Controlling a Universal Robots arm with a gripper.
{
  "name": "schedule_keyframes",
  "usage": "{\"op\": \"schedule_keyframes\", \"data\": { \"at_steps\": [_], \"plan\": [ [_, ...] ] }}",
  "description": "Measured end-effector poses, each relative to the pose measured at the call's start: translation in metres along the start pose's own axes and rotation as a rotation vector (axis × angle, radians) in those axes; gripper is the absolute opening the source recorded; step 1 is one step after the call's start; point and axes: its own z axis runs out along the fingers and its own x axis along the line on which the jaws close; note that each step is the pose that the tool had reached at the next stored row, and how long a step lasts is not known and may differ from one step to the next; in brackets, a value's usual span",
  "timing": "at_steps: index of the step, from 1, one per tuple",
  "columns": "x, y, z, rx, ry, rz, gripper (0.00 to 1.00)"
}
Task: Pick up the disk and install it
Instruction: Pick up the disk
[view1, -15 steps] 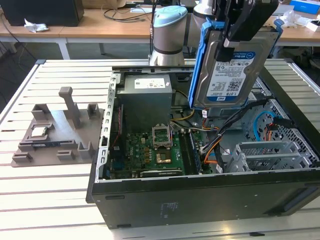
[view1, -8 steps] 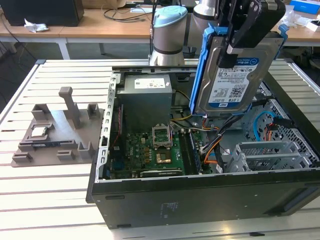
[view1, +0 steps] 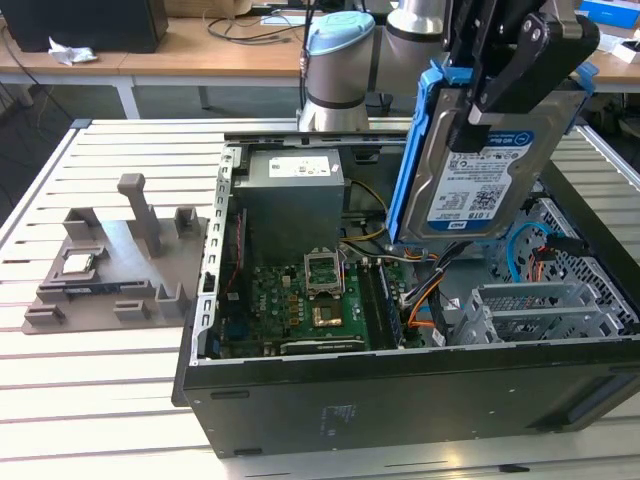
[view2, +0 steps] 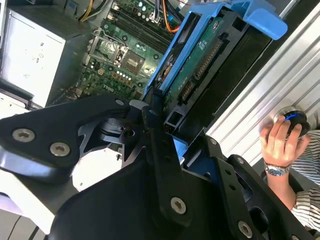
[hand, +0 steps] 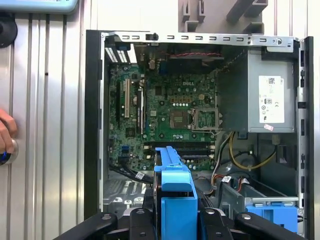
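Observation:
The disk (view1: 480, 180), a silver hard drive with a white-and-blue label in a bright blue caddy, hangs tilted in the air above the open computer case (view1: 400, 400). My gripper (view1: 490, 100) is shut on its upper end, black fingers clamping both faces. It hovers over the case's side at the exterior view's right, above the grey metal drive cage (view1: 540, 310). In the second wrist view the disk (view2: 200, 65) shows its green circuit side and juts out beyond my fingers (view2: 155, 150). The first wrist view has the caddy's blue edge (hand: 175, 195) between the fingers, over the case floor.
Inside the case lie the motherboard (view1: 310, 310), a grey power supply (view1: 295, 190) and loose cables. A blue bracket (hand: 272, 215) tops the drive cage. A grey fixture (view1: 110, 270) holding a CPU chip (view1: 80, 262) sits beside the case. A person's hand (view2: 275, 145) rests on a knob.

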Motion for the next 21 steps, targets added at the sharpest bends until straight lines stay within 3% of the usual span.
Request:
{"op": "schedule_keyframes", "data": {
  "at_steps": [2, 7, 9, 12, 21],
  "plan": [
    [0.0005, -0.0054, -0.0002, -0.0001, 0.0, 0.0, 0.37],
    [0.001, -0.0307, -0.0011, -0.0017, 0.0, 0.0, 0.37],
    [0.0014, -0.0492, -0.0017, -0.0031, -0.0001, 0.0, 0.37],
    [0.0017, -0.07, -0.0024, -0.0046, 0.0, 0.0, 0.37],
    [0.0023, -0.1052, -0.0034, -0.0068, -0.0001, 0.0, 0.37]
  ]
}}
